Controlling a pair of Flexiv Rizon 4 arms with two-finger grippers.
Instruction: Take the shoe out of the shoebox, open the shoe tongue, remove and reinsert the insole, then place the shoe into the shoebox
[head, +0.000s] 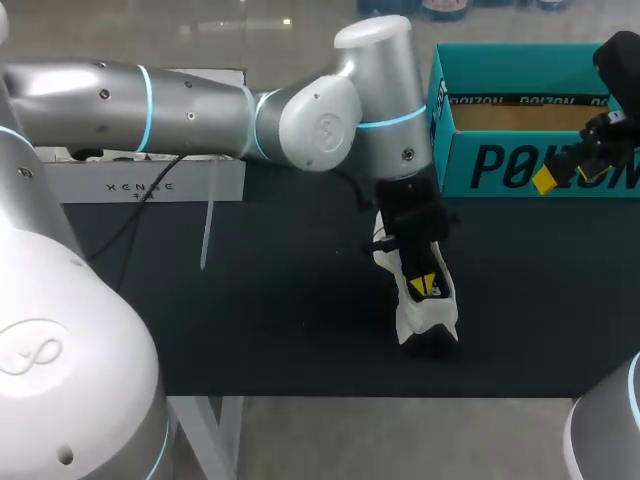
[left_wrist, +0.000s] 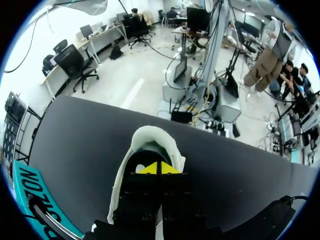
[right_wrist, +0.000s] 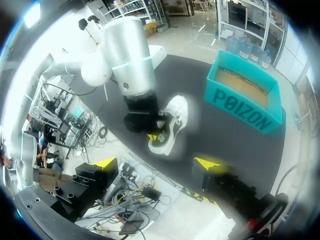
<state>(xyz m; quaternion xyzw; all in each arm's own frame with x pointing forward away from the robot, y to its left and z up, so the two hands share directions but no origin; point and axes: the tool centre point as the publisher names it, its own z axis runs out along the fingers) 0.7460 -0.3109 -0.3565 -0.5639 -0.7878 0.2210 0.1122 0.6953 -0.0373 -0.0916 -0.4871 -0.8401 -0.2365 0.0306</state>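
**A:** Where is the shoe (head: 418, 318) now?

**B:** Out of the box. It sits on the black mat (head: 250, 320), lower centre-right in the head view, well apart from the teal shoebox (head: 530, 165) at the upper right.

**A:** And the left gripper (left_wrist: 159, 168)?

**B:** It is down inside the shoe's opening with its yellow tips pressed together. I can't see whether the insole or the tongue is pinched between them, because the fingers hide the inside.

**A:** So we're at the insole step, you reckon?

**B:** That's my guess. To do it well, any pull should run along the shoe's length and go slowly. The shoe is light and nothing pins it down, so I'd expect it to lift or slide with the gripper.

**A:** Could the right gripper (right_wrist: 156, 163) help?

**B:** It hangs high near the shoebox with its fingers spread wide and nothing in them. Bringing it down to steady the shoe's outer side would make sense, keeping it clear of the left arm's wrist.

**A:** What's the main risk?

**B:** The insole could crumple or catch under the tongue.
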